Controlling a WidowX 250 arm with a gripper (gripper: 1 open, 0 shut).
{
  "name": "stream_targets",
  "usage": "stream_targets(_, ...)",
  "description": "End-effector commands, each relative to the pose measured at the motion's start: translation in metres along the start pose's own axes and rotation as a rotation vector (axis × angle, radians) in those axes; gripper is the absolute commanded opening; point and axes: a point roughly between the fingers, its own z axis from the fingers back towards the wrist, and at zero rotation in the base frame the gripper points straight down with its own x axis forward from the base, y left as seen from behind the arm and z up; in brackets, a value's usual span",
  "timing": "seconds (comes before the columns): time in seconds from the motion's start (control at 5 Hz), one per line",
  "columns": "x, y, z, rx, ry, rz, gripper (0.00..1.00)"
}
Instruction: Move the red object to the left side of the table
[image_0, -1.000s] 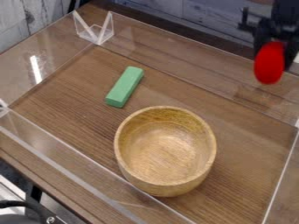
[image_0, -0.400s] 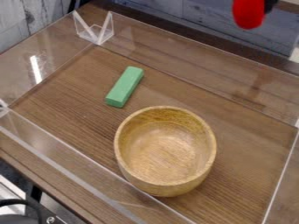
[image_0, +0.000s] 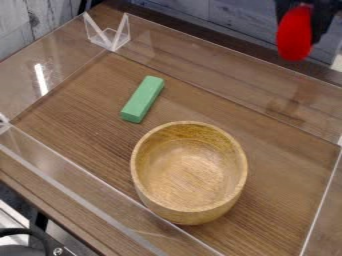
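Since the earlier frames the red object (image_0: 297, 32) has shifted in the upper right of the view, lower than it was a moment ago yet above where it hung a second back, while everything on the table (image_0: 267, 120) has stayed put. It hangs clear of the wood at the far right, clamped in the gripper (image_0: 299, 12), whose dark fingers are shut on its top and mostly cut off by the frame edge. Going by size, the wooden bowl (image_0: 189, 170) sits near centre, the biggest obstacle if the carry runs low. The green block (image_0: 142, 98) lies left of it, flat and angled, close to where a drop might land. A clear acrylic stand (image_0: 108, 32) occupies the far left corner. As for the red piece, it looks small, light, rigid and glossy, so likely slippery; a hold across its widest part seems safest.
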Motion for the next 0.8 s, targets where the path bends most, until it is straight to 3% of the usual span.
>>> stream_targets(0.0, -0.001, -0.009, 0.0, -0.005, -0.025, -0.038, 0.0)
stream_targets(0.2, 0.003, -0.016, -0.014, -0.003, -0.016, -0.045, 0.0)
stream_targets(0.6, -0.004, 0.008, 0.01, 0.009, -0.052, 0.001, 0.0)
